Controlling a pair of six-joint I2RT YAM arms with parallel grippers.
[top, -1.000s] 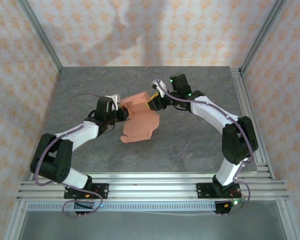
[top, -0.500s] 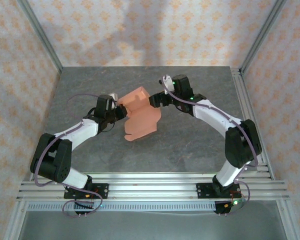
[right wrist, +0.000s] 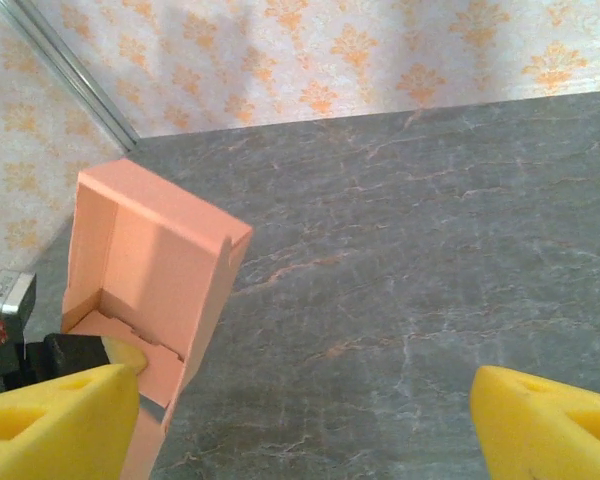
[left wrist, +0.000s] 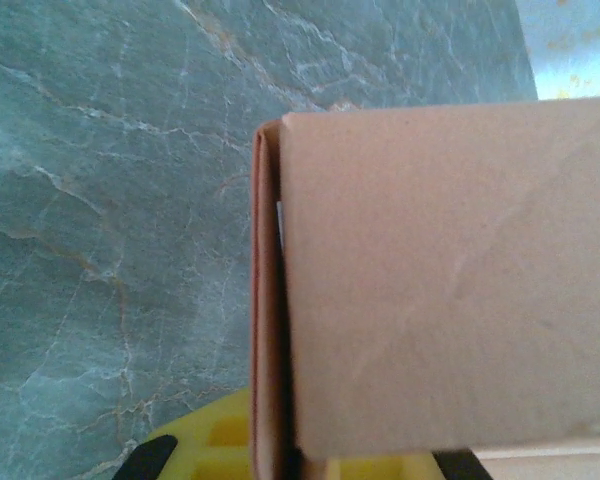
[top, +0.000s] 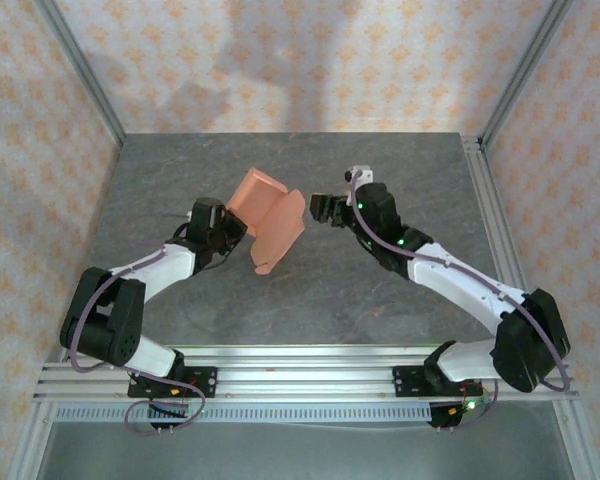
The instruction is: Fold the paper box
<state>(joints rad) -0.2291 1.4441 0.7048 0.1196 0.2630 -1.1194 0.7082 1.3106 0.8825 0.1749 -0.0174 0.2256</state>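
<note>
The salmon-orange paper box (top: 267, 216) is half folded, its walls standing up and its long flap hanging toward the near side. My left gripper (top: 230, 228) is shut on its left wall and holds it tilted above the table. In the left wrist view the box's card (left wrist: 440, 280) covers the right side, pinched between the yellow pads (left wrist: 205, 450). My right gripper (top: 325, 208) stands open just right of the box, not touching it. In the right wrist view the box (right wrist: 150, 260) shows its open inside at the left, beyond my right gripper (right wrist: 300, 430) and its wide-apart yellow fingertips (right wrist: 50, 420).
The grey marbled table (top: 400, 170) stretches to the back and right of the box. Aluminium frame posts (top: 80, 75) and patterned walls close in the sides and back. A rail (top: 310, 360) runs along the near edge.
My right gripper has let go of the box, opened and pulled back to the right. The left gripper has turned the box so its walls stand more upright.
</note>
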